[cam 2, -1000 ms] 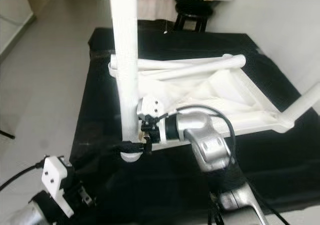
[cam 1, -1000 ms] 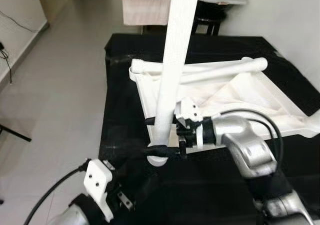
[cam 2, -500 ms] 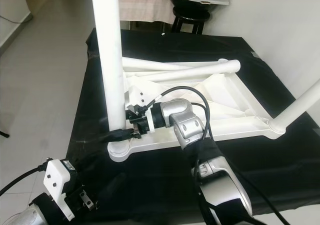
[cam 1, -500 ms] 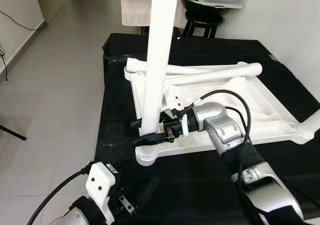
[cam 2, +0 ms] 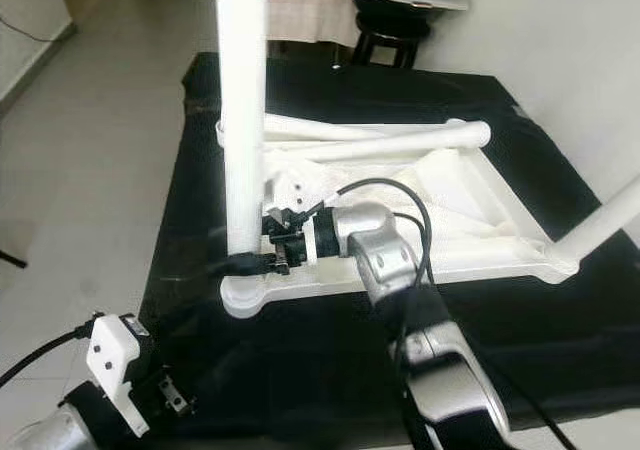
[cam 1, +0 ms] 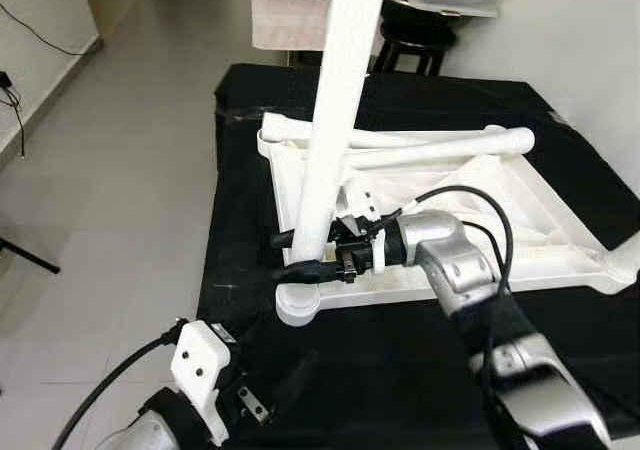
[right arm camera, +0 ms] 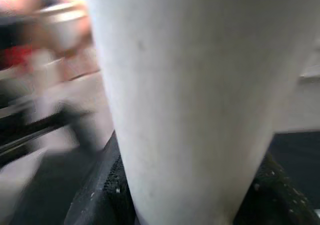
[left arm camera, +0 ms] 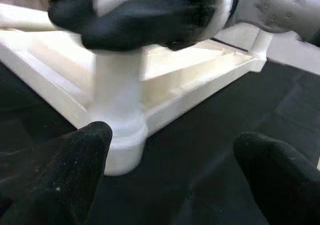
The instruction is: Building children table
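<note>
Left eye view: right fingers around table leg

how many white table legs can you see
4. One upright leg stands in the near-left corner socket of the tabletop, clamped by the right gripper. Two loose legs lie across its far side. One sticks up at its right corner.

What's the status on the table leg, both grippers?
Right gripper shut on upright white leg at tabletop corner socket. Left gripper open, low beside the socket. Two loose legs lie on the upturned tabletop.
</note>
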Robot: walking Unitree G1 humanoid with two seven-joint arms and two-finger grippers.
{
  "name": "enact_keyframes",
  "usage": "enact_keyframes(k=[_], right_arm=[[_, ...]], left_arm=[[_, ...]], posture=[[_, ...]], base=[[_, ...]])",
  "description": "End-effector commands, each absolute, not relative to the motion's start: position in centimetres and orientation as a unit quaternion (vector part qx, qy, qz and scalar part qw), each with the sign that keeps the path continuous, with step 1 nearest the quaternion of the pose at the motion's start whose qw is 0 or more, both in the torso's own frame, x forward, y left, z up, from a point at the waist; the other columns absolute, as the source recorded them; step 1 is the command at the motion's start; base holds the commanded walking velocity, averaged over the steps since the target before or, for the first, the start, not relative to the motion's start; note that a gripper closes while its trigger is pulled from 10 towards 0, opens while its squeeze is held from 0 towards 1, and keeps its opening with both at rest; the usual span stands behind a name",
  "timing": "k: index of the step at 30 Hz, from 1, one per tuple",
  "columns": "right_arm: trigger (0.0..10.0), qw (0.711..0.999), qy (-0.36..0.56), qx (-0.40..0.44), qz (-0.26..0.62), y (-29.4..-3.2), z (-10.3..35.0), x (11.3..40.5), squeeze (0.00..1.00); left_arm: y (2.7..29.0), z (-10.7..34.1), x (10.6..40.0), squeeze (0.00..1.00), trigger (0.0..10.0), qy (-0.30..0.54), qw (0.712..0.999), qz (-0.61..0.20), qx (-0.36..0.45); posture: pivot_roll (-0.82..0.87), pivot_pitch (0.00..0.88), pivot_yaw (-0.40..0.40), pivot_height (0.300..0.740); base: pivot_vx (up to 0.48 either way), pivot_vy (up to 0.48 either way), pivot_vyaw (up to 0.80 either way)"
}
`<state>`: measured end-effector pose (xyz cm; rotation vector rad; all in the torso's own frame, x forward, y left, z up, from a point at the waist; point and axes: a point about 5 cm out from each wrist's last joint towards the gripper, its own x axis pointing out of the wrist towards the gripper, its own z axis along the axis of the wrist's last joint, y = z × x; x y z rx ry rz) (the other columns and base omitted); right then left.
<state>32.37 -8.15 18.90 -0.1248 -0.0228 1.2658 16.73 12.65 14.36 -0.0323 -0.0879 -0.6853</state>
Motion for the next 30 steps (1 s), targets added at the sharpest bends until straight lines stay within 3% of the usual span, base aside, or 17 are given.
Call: enact_keyframes(k=[1,2,3,7,16,17,18,19,22,23,24,25,26,27,28,29,30], right_arm=[[0.0,0.920,-0.010,-0.055,0.387,-10.0,18.9,33.0,0.00],[0.0,0.954,0.031,-0.072,0.290,-10.9,17.2,31.4,0.00],[0.0,0.957,0.055,-0.092,0.269,-10.9,16.0,29.7,0.00],[0.0,0.951,0.077,-0.114,0.277,-10.9,15.2,28.6,0.00],[0.0,0.950,0.074,-0.109,0.285,-10.5,15.8,29.3,0.00],[9.4,0.947,0.072,-0.106,0.295,-10.3,16.1,29.6,0.00],[10.0,0.939,0.059,-0.082,0.330,-9.5,16.8,29.8,0.00],[10.0,0.910,0.036,-0.053,0.409,-8.5,17.8,29.8,0.96],[10.0,0.890,0.022,-0.034,0.454,-7.8,18.6,29.4,0.96],[10.0,0.857,0.000,-0.033,0.514,-7.5,19.6,29.2,1.00],[10.0,0.857,0.000,-0.033,0.514,-7.5,19.6,29.2,1.00],[10.0,0.818,-0.016,-0.052,0.573,-7.6,20.3,29.1,1.00],[10.0,0.818,-0.016,-0.052,0.573,-7.6,20.3,29.1,1.00],[10.0,0.785,-0.019,-0.078,0.615,-7.8,20.6,29.4,1.00],[10.0,0.785,-0.019,-0.078,0.615,-7.8,20.6,29.4,1.00],[10.0,0.754,-0.019,-0.108,0.648,-8.0,20.7,29.9,0.00],[10.0,0.754,-0.019,-0.108,0.648,-8.0,20.7,29.9,0.00]], left_arm=[[12.9,14.1,16.7,0.00,10.0,-0.038,0.943,-0.329,-0.014],[13.1,14.1,16.8,0.00,10.0,-0.039,0.945,-0.325,-0.014],[13.1,14.1,16.9,0.00,10.0,-0.040,0.945,-0.323,-0.013],[13.2,14.0,17.0,0.00,10.0,-0.039,0.946,-0.322,-0.013],[13.4,13.9,17.2,0.00,10.0,-0.040,0.947,-0.317,-0.010],[13.4,14.0,17.2,0.00,10.0,-0.041,0.949,-0.313,-0.009],[13.5,14.0,17.2,0.00,10.0,-0.041,0.949,-0.311,-0.009],[13.5,14.0,17.2,0.00,10.0,-0.040,0.949,-0.312,-0.008],[13.5,14.0,17.2,0.00,10.0,-0.040,0.949,-0.313,-0.007],[13.5,13.9,17.2,0.00,10.0,-0.039,0.948,-0.314,-0.007],[13.5,13.9,17.2,0.00,10.0,-0.039,0.948,-0.314,-0.007],[13.5,14.0,17.2,0.00,10.0,-0.039,0.948,-0.315,-0.008],[13.5,14.0,17.2,0.00,10.0,-0.039,0.948,-0.315,-0.008],[13.4,14.0,17.2,0.00,10.0,-0.039,0.948,-0.316,-0.008],[13.4,14.0,17.2,0.00,10.0,-0.039,0.948,-0.316,-0.008],[13.3,14.0,17.1,0.00,10.0,-0.040,0.948,-0.316,-0.009],[13.3,14.0,17.1,0.00,10.0,-0.040,0.948,-0.316,-0.009]], posture=[[-0.08,0.108,-0.151,0.740],[-0.09,0.117,-0.141,0.740],[-0.10,0.113,-0.127,0.740],[-0.10,0.095,-0.130,0.740],[-0.09,0.095,-0.134,0.740],[-0.08,0.092,-0.130,0.740],[-0.08,0.092,-0.123,0.740],[-0.08,0.092,-0.123,0.740],[-0.08,0.092,-0.123,0.740],[-0.07,0.088,-0.115,0.740],[-0.07,0.088,-0.115,0.740],[-0.06,0.089,-0.117,0.740],[-0.06,0.089,-0.117,0.740],[-0.05,0.092,-0.120,0.740],[-0.05,0.092,-0.120,0.740],[-0.04,0.093,-0.122,0.740],[-0.04,0.093,-0.122,0.740]], base=[[0.000,0.000,0.00],[0.000,0.000,0.00],[0.000,0.000,0.00],[0.000,0.000,0.00],[0.000,0.000,0.00],[0.000,0.000,0.00],[0.000,0.000,0.00],[0.000,0.000,0.00],[0.000,0.000,0.00],[0.000,0.000,0.00],[0.000,0.000,0.00],[0.000,0.000,0.00],[0.000,0.000,0.00],[0.000,0.000,0.00],[0.000,0.000,0.00],[0.000,0.000,0.00],[0.000,0.000,0.00]])
